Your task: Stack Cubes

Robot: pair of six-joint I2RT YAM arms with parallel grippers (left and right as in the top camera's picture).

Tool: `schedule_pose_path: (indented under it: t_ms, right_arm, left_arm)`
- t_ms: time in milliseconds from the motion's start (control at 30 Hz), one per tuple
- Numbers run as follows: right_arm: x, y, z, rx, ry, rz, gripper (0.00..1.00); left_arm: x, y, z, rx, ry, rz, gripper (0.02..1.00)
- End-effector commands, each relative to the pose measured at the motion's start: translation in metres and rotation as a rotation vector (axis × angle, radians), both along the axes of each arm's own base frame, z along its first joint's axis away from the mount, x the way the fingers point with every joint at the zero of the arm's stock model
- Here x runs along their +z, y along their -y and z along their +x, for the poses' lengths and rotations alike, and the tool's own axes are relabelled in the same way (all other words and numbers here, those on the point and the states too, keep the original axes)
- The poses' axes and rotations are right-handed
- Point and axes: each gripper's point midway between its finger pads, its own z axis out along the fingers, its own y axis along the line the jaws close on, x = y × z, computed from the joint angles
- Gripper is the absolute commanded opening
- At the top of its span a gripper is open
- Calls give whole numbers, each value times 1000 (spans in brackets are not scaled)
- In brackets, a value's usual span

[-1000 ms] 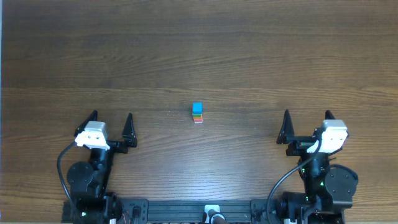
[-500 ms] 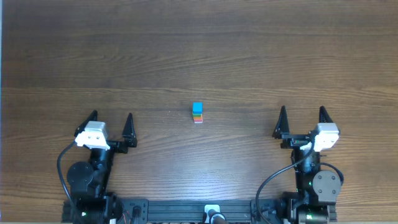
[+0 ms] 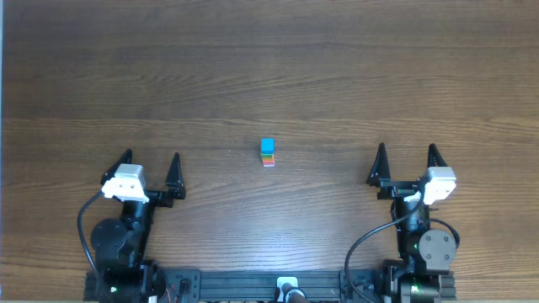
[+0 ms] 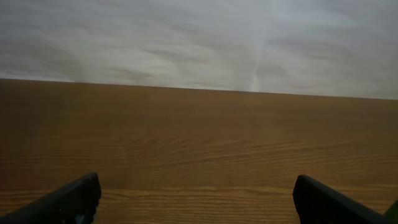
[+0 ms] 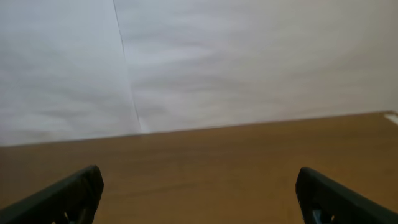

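Note:
A small stack of cubes (image 3: pixel 268 153) stands upright in the middle of the wooden table (image 3: pixel 269 76), a blue cube on top with green, orange and red layers under it. My left gripper (image 3: pixel 152 163) is open near the front left, well clear of the stack. My right gripper (image 3: pixel 405 156) is open near the front right, also far from it. Each wrist view has two spread fingertips (image 4: pixel 74 198) (image 5: pixel 68 193) with bare wood between them.
A pale wall (image 4: pixel 199 37) rises beyond the table's far edge in both wrist views. Bare wood (image 3: pixel 269 210) lies between the two arms and all around the stack.
The right arm has shifted a little to the left and turned straighter. The left arm and the stack have kept still.

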Motion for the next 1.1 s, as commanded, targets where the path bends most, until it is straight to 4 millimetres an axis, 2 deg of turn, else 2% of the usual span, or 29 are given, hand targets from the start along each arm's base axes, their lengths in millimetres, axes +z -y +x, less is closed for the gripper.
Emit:
schedule_pose_path:
  t_ms: [33, 133, 200, 1100]
  right_arm:
    - [-11, -1, 1, 9, -37, 9, 993]
    - [-29, -1, 2, 9, -110, 15, 993]
    - [-50, -1, 1, 9, -196, 22, 993]
    - [-50, -1, 1, 5, -194, 21, 991]
  left_arm:
    - [-2, -2, 0, 6, 0, 11, 1000]
    - [-2, -2, 0, 6, 0, 11, 1000]
    - [-2, -2, 0, 6, 0, 11, 1000]
    - [-2, -2, 0, 6, 0, 11, 1000]
